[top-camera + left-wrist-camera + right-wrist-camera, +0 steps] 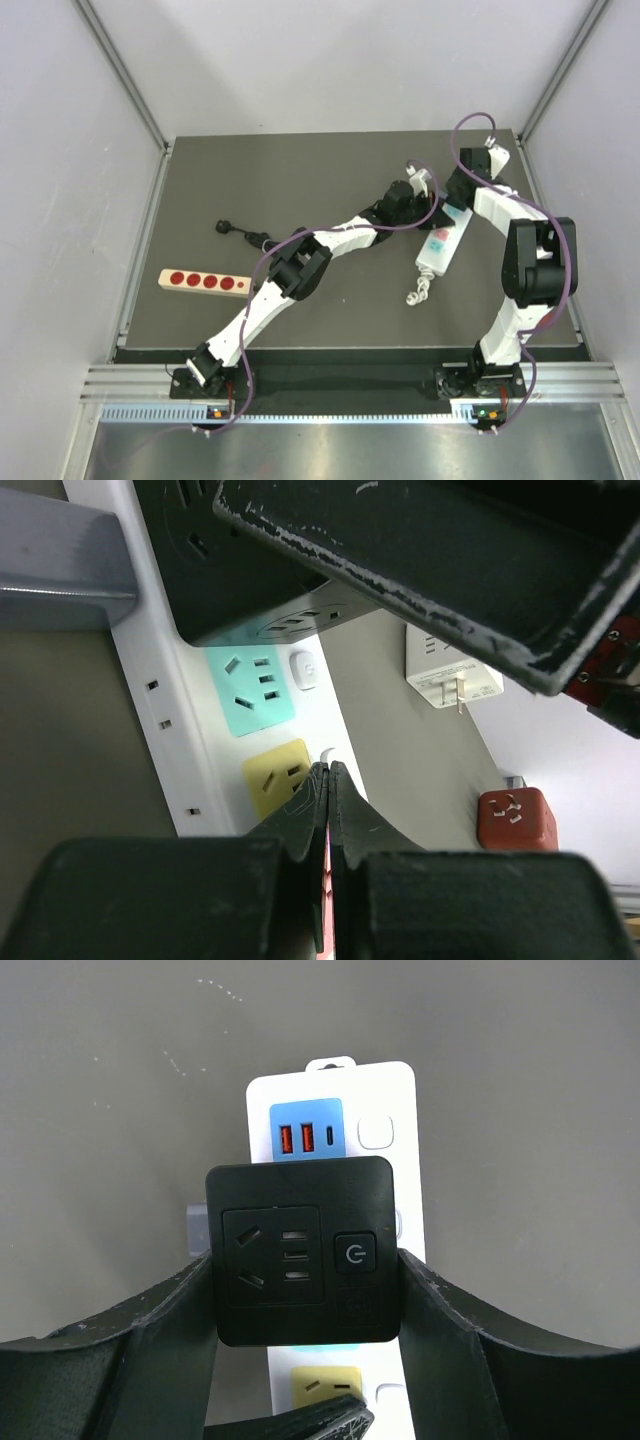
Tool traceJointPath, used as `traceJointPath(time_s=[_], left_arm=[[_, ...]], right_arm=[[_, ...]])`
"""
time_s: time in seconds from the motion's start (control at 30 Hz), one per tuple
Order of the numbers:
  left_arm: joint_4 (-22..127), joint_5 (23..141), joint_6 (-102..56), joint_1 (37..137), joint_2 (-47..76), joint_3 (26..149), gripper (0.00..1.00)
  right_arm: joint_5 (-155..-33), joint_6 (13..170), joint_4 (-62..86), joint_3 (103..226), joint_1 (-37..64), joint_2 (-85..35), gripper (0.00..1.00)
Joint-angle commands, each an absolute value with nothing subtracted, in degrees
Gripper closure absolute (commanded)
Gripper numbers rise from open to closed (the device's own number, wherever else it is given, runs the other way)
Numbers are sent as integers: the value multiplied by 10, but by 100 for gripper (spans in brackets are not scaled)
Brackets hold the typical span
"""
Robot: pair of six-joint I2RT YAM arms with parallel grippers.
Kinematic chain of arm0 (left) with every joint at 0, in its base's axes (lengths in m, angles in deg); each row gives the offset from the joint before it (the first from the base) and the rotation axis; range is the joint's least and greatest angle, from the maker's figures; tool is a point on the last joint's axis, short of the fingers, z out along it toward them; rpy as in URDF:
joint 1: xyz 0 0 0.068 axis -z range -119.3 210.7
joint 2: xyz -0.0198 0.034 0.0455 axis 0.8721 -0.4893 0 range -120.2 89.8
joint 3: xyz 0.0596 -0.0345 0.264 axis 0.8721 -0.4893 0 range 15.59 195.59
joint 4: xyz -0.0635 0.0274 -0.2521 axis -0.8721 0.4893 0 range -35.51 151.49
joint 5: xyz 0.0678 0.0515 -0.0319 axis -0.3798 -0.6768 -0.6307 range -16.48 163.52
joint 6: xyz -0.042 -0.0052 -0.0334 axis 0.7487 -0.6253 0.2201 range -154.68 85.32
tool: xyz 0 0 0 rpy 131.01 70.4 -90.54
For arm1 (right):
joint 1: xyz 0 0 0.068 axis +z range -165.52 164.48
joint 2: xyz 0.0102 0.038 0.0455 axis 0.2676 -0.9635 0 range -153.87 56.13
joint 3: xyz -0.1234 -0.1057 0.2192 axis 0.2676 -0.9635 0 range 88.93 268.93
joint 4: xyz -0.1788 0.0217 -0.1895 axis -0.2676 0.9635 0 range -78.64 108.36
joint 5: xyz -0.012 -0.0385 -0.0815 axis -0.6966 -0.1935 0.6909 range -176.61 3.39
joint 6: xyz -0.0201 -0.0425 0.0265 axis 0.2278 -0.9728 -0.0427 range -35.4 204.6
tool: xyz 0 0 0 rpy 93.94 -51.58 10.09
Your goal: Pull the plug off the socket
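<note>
**Right gripper on the plug, left gripper closed at the socket**

Your right gripper [305, 1295] is clamped on the black plug [300, 1250], with one finger against each side. The plug sits over the socket [330, 1080], between the blue face [305, 1135] beyond the fingertips and the yellow face [320, 1385] nearer the wrist. Your left gripper [328, 780] has its fingers pressed together, with the tip just beside that yellow face.

We read no words or numbers; the only sign is a power symbol on the button [355, 1253] of the black plug [300, 1185].
</note>
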State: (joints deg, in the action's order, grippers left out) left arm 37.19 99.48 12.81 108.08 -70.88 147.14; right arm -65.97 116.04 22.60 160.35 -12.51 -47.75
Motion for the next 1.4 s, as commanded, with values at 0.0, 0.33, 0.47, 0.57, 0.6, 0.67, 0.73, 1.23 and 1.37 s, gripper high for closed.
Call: traceJointPath(time_s=[0.0, 0.33, 0.47, 0.57, 0.6, 0.67, 0.73, 1.23, 1.37], left_arm=[[489, 963, 102, 1080, -758, 1455, 100], [488, 962, 101, 1080, -759, 1458, 100], [489, 965, 101, 1080, -759, 1457, 100], [489, 965, 100, 1080, -758, 1458, 100], [488, 968, 98, 1079, -758, 1458, 100], [483, 973, 96, 1080, -755, 1456, 100], [466, 980, 94, 1080, -744, 1451, 100], [456, 936, 26, 1093, -448, 1248, 100], [444, 901, 25, 1113, -329, 1097, 100]], right_arm=[[-684, 1165, 194, 1660, -122, -431, 100], [-596, 1109, 183, 1681, -80, -443, 100], [-552, 1091, 190, 1693, -56, -435, 100], [-537, 1088, 190, 1685, -53, -420, 100], [-530, 1088, 191, 1683, -53, -417, 100], [-522, 1088, 197, 1677, -53, -408, 100], [-511, 1088, 201, 1671, -53, -402, 100], [-579, 1214, 311, 1550, -84, -196, 100], [-631, 1284, 322, 1457, -127, -92, 100]])
